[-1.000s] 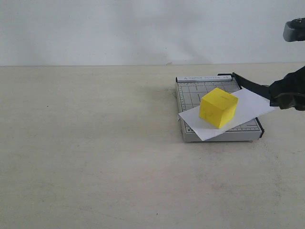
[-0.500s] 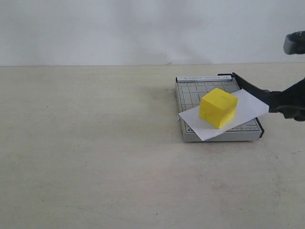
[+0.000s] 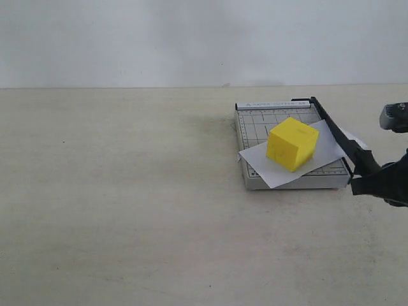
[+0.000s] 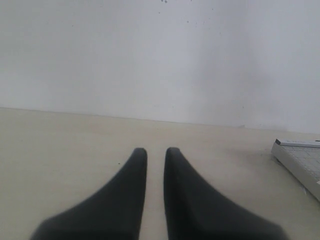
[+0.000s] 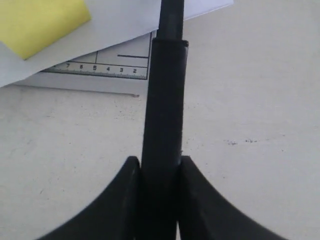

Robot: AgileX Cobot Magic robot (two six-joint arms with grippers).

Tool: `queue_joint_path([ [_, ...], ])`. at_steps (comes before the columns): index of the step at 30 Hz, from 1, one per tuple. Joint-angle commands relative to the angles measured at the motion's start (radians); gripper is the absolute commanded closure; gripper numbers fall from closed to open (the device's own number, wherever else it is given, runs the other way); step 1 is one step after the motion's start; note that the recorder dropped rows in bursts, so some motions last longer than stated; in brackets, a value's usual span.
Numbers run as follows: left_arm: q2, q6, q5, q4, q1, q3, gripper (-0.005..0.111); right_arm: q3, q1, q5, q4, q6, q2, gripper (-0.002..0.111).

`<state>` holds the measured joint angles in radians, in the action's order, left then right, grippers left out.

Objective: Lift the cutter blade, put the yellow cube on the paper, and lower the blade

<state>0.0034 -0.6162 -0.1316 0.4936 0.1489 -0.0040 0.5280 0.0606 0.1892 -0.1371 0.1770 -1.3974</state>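
Exterior view: the right gripper sits at the near right corner of the cutter base, its fingers clenched on the thick handle end of the cutter blade. From the fingers the blade runs away along the base's right edge to its hinge at the far corner, lying low across the paper. I cannot tell whether it is pressed fully down. The paper lies skewed on the base, and one corner of it pokes out past the blade on the side away from the base. The yellow cube stands on the paper, ahead of the fingers and across the blade from them, near but apart from the blade. The left gripper does not show here. All of this rests on a pale table.

Left wrist view: the left gripper hangs over bare table with its two fingers drawn nearly together, a thin slit between them and nothing held. A corner of the cutter base shows well off to one side of the fingertips, with a white wall beyond.

Right wrist view: the right gripper has both fingers pressed against the blade's handle, one on each side. Beyond the fingertips the blade crosses the paper at the ruled edge of the base. The cube sits on the paper further ahead, clear of the blade.
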Motion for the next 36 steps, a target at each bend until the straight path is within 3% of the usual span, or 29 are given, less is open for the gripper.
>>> queue_joint_path([
  [1, -0.003, -0.003, 0.004, -0.001, -0.004, 0.004, 0.094, -0.049, -0.002, 0.078, 0.041, 0.015, -0.049, 0.1],
  [5, -0.003, -0.003, 0.004, -0.001, -0.004, 0.004, 0.094, -0.049, -0.002, 0.043, 0.041, 0.013, -0.161, 0.1],
  [9, -0.003, -0.003, 0.004, -0.001, -0.004, 0.004, 0.094, -0.036, -0.002, 0.042, 0.041, 0.013, -0.121, 0.1],
  [10, -0.003, -0.003, 0.004, -0.001, -0.004, 0.004, 0.094, -0.036, -0.002, 0.042, 0.041, 0.011, -0.098, 0.095],
  [15, -0.003, -0.003, 0.004, -0.001, -0.004, 0.004, 0.094, -0.031, -0.002, 0.036, 0.041, 0.011, -0.043, 0.05],
  [17, -0.003, -0.003, 0.004, -0.001, -0.004, 0.004, 0.094, -0.012, -0.002, 0.067, 0.039, 0.011, -0.038, 0.041],
  [22, -0.003, -0.003, 0.004, -0.001, -0.004, 0.004, 0.094, 0.089, -0.002, 0.195, 0.037, 0.028, -0.01, 0.041],
  [28, -0.003, -0.003, 0.004, -0.001, -0.004, 0.004, 0.094, 0.194, -0.002, 0.19, 0.005, 0.052, 0.128, 0.041],
  [30, -0.003, -0.003, 0.004, -0.001, -0.004, 0.004, 0.094, 0.213, -0.002, 0.172, -0.019, 0.068, 0.185, 0.044],
  [32, -0.003, -0.003, 0.004, -0.001, -0.004, 0.004, 0.094, 0.218, -0.002, 0.17, -0.042, 0.097, 0.247, 0.062],
  [36, -0.003, -0.003, 0.004, -0.001, -0.004, 0.004, 0.094, 0.175, -0.002, 0.153, -0.101, 0.147, 0.385, 0.108],
])
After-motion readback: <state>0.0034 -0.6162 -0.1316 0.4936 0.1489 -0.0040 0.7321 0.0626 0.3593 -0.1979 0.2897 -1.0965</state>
